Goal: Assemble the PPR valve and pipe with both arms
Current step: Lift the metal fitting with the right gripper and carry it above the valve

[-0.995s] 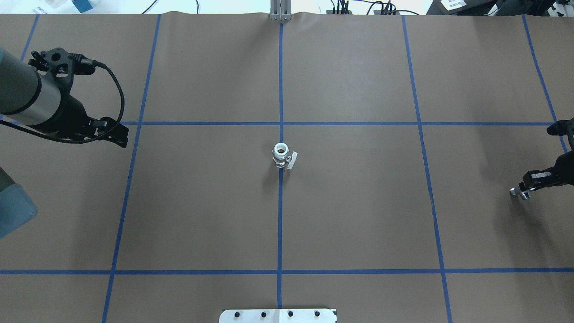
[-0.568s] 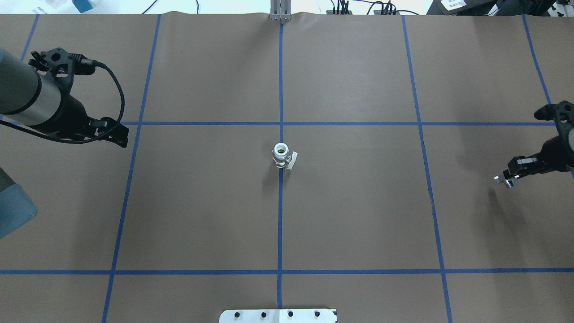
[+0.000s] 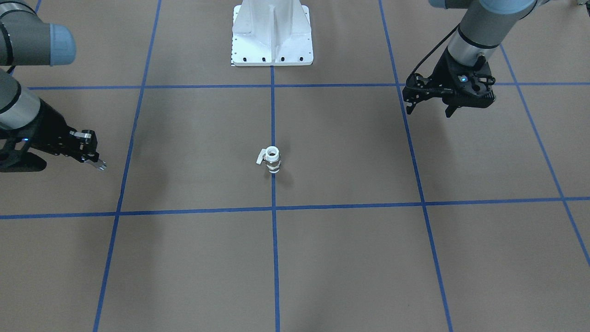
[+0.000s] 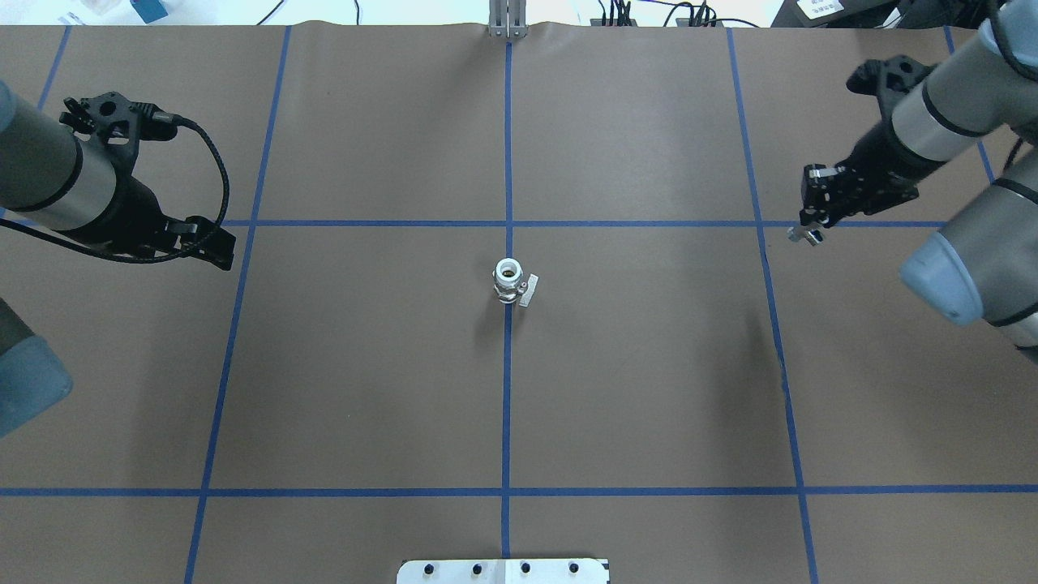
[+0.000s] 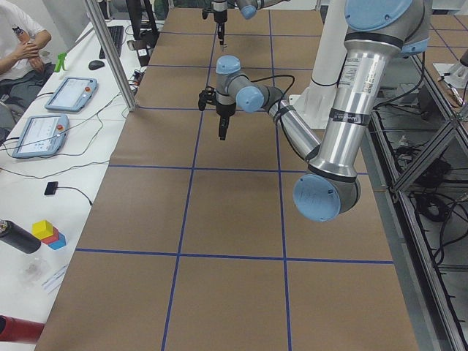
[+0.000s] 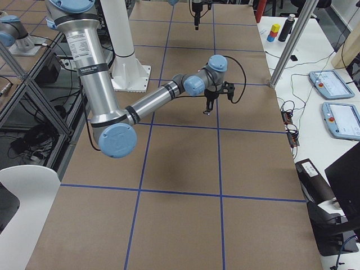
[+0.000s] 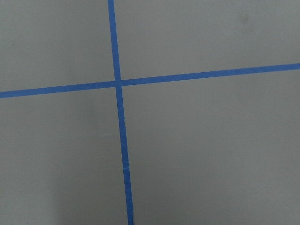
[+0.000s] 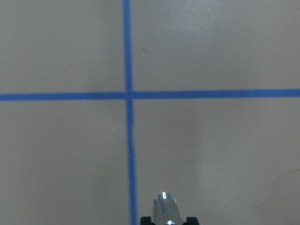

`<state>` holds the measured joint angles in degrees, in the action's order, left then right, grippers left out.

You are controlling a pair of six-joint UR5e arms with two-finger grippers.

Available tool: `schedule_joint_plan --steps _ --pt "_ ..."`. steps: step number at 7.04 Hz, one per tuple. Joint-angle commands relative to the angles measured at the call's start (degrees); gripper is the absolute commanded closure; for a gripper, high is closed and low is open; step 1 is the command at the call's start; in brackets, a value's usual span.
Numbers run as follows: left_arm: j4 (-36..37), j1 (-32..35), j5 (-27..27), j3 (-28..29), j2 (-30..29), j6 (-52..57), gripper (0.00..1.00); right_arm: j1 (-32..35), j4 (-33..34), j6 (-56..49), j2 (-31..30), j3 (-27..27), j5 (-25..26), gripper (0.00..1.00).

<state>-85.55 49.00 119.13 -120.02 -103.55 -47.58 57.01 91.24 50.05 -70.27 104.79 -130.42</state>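
Note:
The PPR valve (image 4: pixel 511 282) stands upright on the brown table, on the centre blue line, with its white end up and its pale lever to the side; it also shows in the front-facing view (image 3: pixel 273 159). My right gripper (image 4: pixel 811 227) is shut on the small chrome pipe (image 4: pixel 804 235) and holds it above the table, far right of the valve. The pipe's rounded tip shows in the right wrist view (image 8: pixel 164 206) and in the front-facing view (image 3: pixel 100 166). My left gripper (image 4: pixel 212 247) hangs open and empty at the far left (image 3: pixel 429 110).
The white robot base plate (image 3: pixel 272 41) sits at the near edge. Blue tape lines (image 4: pixel 507 405) grid the table. Beside the table is a desk with tablets (image 5: pixel 69 93), cables and a seated person (image 5: pixel 22 40).
My right arm has swung in from the right edge, moving left and toward the far side with the pipe in its grip. The left arm has barely shifted. The valve has not moved.

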Motion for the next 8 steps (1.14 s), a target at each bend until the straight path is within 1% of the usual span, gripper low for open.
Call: schedule_joint_plan --steps 1,2,3,4,5,6,8 --pt "-0.23 0.04 -0.04 0.22 1.41 2.65 0.01 -5.39 3.77 12.37 11.42 -1.59 2.78 1.0" --pt "-0.15 0.39 -0.04 0.57 1.51 5.1 0.01 -8.12 3.77 17.84 17.48 -4.83 3.59 1.0" --pt "-0.14 0.4 -0.04 0.66 1.51 5.3 0.01 -10.58 3.94 21.46 21.72 -6.95 6.73 1.0" --pt "-0.14 0.48 -0.04 0.57 1.6 5.22 0.01 -12.0 3.86 23.41 24.98 -9.06 7.89 1.0" --pt "-0.14 0.48 -0.04 0.57 1.6 5.22 0.01 -13.67 3.94 24.38 29.97 -14.12 8.6 1.0" --pt "-0.14 0.4 0.05 0.57 1.51 5.22 0.01 -14.99 3.94 24.39 32.72 -16.96 9.65 1.0" --pt "-0.14 0.48 0.05 0.31 1.51 4.61 0.01 -16.93 3.94 24.31 33.79 -17.25 10.1 1.0"
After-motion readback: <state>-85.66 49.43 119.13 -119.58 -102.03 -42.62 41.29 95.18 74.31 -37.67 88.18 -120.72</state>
